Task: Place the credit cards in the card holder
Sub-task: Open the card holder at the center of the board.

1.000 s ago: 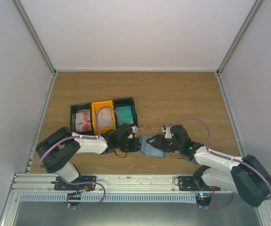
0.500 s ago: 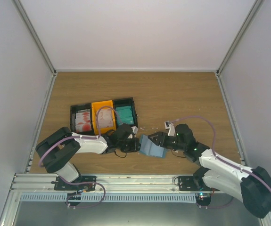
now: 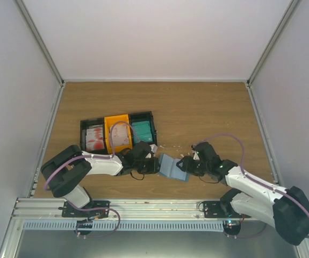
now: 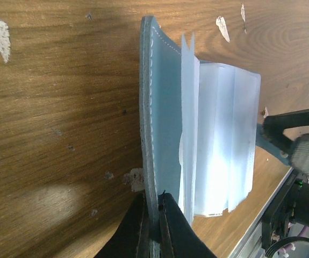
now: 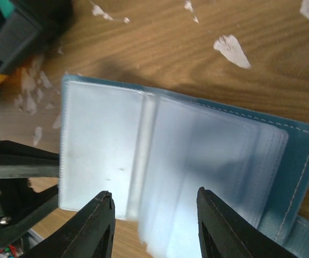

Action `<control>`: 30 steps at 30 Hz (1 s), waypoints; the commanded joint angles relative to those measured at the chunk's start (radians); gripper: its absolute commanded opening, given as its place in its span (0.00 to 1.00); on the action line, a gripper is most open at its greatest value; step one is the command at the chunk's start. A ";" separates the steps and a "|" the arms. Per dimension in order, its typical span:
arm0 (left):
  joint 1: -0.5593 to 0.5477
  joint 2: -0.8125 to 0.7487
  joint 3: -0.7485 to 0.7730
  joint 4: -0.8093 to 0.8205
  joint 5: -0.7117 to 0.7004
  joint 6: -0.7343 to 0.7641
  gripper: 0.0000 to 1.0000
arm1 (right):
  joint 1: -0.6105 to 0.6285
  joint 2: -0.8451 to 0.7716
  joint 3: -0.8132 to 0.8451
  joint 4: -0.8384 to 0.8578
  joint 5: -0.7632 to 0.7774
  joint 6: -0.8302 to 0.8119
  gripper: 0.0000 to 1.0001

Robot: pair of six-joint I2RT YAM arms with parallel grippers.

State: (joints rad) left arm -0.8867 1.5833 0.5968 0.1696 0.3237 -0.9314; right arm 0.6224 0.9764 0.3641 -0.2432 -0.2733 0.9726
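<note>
Left claw (image 4: 153, 217) pinched holder (image 4: 218, 134) by cover edge; right claw (image 5: 154, 224) hung wide, empty, over it. Thin pinch might slip if pushed.

1. The top external camera is looking steeply down from above and behind the arm bases (image 3: 84, 208), from far off, taking in the whole wooden table (image 3: 208, 107).
2. The left wrist camera is sitting low and very near, facing along the left gripper (image 4: 153, 200) at the card holder (image 4: 218, 134), whose cover is showing edge-on.
3. The right wrist camera is hanging close above, facing down between the fingers of the right gripper (image 5: 154, 196) onto the holder's clear sleeves.
4. All three views are sharing the card holder, and each wrist view is also catching the opposite gripper at its edge.
</note>
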 commanded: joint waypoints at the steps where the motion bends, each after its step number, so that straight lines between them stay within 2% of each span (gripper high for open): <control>1: -0.009 0.009 0.011 -0.002 -0.014 0.016 0.01 | -0.006 0.056 0.011 0.008 -0.034 -0.031 0.43; 10: -0.009 0.008 0.011 0.005 -0.004 0.016 0.01 | -0.006 0.169 0.010 0.118 -0.094 -0.043 0.43; 18: -0.010 -0.012 0.010 -0.012 -0.017 0.021 0.02 | -0.006 0.193 0.023 0.175 -0.113 -0.052 0.41; 22: -0.010 -0.059 0.019 -0.072 -0.075 0.035 0.09 | -0.007 0.201 0.029 0.169 -0.107 -0.061 0.40; 25: -0.010 -0.110 0.032 -0.143 -0.130 0.047 0.18 | -0.006 0.209 0.042 0.150 -0.089 -0.071 0.40; 30: -0.009 -0.211 0.033 -0.232 -0.193 0.061 0.31 | -0.005 0.221 0.108 0.045 -0.022 -0.111 0.39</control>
State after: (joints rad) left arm -0.8894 1.4494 0.6060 0.0101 0.2153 -0.8982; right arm 0.6224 1.1866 0.4023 -0.1204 -0.3580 0.9092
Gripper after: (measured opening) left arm 0.289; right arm 0.396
